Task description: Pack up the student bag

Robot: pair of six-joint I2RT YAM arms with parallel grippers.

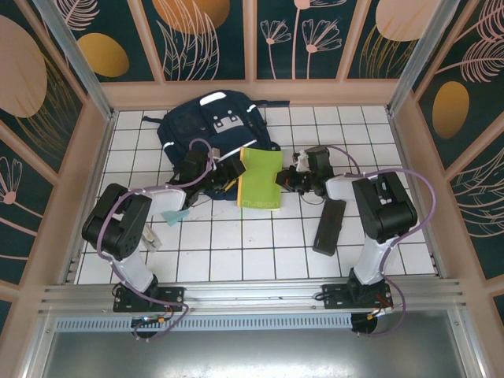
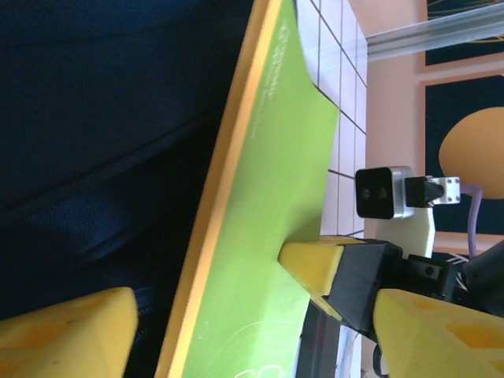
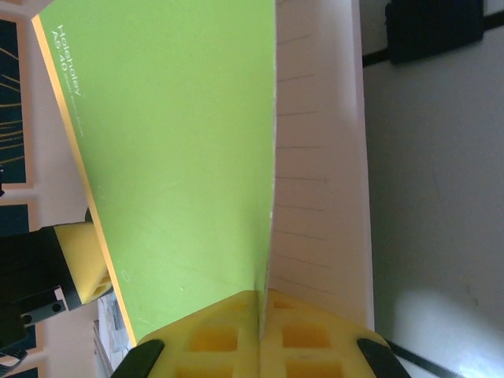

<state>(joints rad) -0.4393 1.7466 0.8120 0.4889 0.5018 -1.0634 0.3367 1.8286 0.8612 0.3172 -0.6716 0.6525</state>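
The student bag (image 1: 206, 124), navy with white stripes, lies at the back of the tiled table; its dark fabric (image 2: 102, 134) lies to the left of the notebook in the left wrist view. A lime-green notebook (image 1: 261, 179) with an orange spine is held just in front of the bag. My right gripper (image 1: 283, 179) is shut on its right edge, the cover (image 3: 173, 157) pinched between the pads with lined pages beside it. My left gripper (image 1: 227, 179) is open at the spine side. Its yellow fingers (image 2: 63, 335) straddle the notebook (image 2: 260, 197) with gaps on both sides.
A long black case (image 1: 329, 226) lies on the tiles right of the notebook, near the right arm. A teal item (image 1: 175, 216) and a white one (image 1: 150, 235) lie by the left arm. Dark teal walls with pinkish frames enclose the table.
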